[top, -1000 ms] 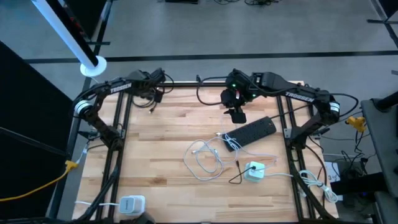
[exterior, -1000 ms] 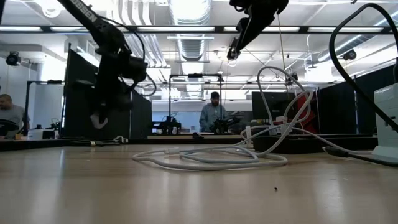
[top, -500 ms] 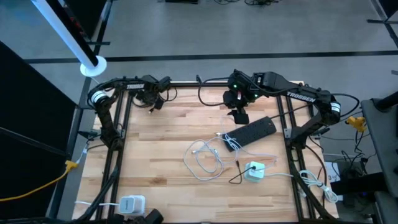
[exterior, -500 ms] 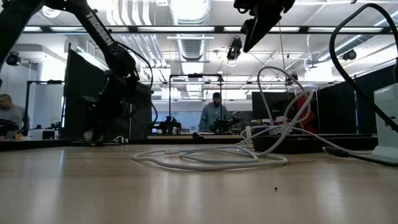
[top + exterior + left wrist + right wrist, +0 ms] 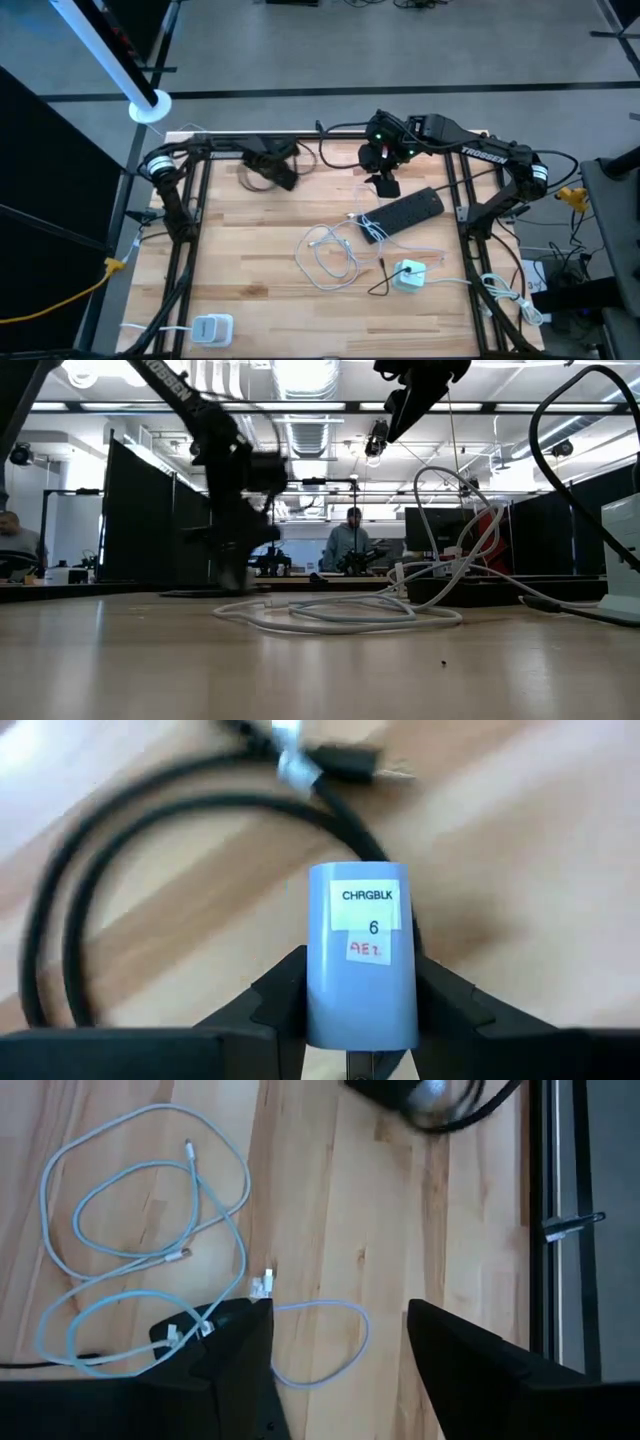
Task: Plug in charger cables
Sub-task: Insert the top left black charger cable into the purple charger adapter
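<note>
Blocky, the charger brick [image 5: 361, 955] labelled CHRGBLK sits clamped in the left tool [image 5: 270, 166], which has swept from the upper left corner of the high view toward the top centre since a second ago, carrying a blurred black cable [image 5: 150, 840] with it. In the upper middle of that frame the right tool [image 5: 384, 184] has stayed put, its fingers [image 5: 455, 1350] apart and holding nothing. Just below it on the wooden worktop [image 5: 250, 260] lies a black power strip [image 5: 402, 213]. Loose white charger cables [image 5: 330, 255] loop at the frame's centre, below and left of the right tool and well apart from the left one. A white charger block [image 5: 408, 274] rests lower right of centre, one more [image 5: 212, 328] at the bottom left. Beyond the worktop, a person [image 5: 347, 547] shows in the low view.
</note>
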You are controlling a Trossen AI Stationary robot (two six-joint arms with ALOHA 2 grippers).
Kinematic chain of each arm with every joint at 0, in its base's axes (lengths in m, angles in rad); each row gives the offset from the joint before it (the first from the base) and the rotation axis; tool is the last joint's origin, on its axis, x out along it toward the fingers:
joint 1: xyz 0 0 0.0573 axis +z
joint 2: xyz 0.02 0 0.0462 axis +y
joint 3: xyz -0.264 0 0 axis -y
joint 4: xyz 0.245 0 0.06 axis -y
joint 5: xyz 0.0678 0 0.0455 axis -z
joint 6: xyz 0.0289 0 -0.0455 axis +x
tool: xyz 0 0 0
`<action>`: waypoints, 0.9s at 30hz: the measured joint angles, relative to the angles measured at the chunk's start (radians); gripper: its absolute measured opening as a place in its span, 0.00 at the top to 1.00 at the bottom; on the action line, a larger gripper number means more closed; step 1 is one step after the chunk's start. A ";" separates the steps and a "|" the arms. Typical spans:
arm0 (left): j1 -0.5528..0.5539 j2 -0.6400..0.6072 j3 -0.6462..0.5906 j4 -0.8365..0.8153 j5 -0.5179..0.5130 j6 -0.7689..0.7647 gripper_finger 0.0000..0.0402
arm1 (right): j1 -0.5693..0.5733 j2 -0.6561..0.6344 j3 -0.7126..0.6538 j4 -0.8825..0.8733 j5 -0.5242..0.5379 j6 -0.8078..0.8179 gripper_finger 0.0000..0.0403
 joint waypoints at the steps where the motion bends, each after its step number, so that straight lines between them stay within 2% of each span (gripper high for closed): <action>1: -0.022 -0.002 0.020 -0.003 -0.006 0.003 0.70 | 0.000 0.000 0.000 0.002 0.000 0.006 0.48; 8: -0.062 -0.008 0.140 -0.181 -0.122 0.007 0.70 | 0.000 0.000 0.000 0.001 0.000 0.051 0.46; 17: 0.004 -0.064 0.119 -0.403 -0.332 -0.142 0.70 | 0.000 0.000 0.000 -0.006 -0.004 0.080 0.47; 20: 0.021 -0.063 0.071 -0.368 -0.318 -0.139 0.70 | 0.000 0.000 0.000 -0.005 -0.004 0.079 0.48; 23: 0.025 -0.062 0.011 -0.274 -0.239 -0.134 0.70 | 0.000 0.000 0.000 -0.006 -0.004 0.074 0.48; 27: -0.007 -0.036 -0.060 -0.163 -0.147 -0.201 0.70 | 0.000 0.000 0.000 -0.007 -0.004 0.079 0.47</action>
